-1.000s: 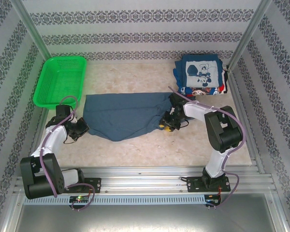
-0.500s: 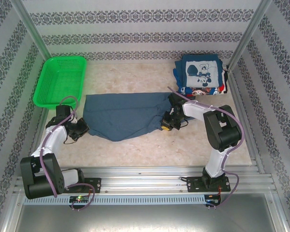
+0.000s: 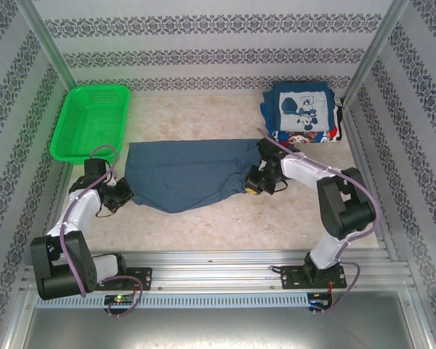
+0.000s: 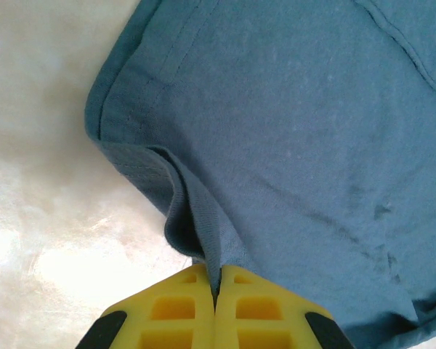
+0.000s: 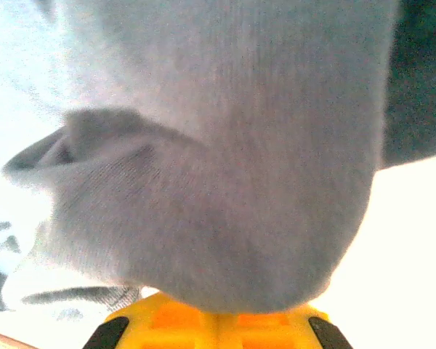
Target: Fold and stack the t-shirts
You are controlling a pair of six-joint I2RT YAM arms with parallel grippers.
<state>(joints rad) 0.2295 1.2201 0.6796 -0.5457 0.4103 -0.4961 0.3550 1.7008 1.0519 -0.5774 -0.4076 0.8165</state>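
My right hand (image 5: pixel 216 316) is half buried. The slate-blue shirt (image 3: pixel 185 174) drapes over its yellow fingers, blurred and pale in the wrist view, and they are pressed together on the shirt's right edge. My left hand (image 4: pixel 216 280) pinches a ridge of the left hem. The shirt lies spread on the tabletop (image 3: pixel 225 218) between them. The printed navy shirts (image 3: pixel 301 113) sit stacked far right, their lower layers hard to make out. The green basket (image 3: pixel 93 120) stands far left.
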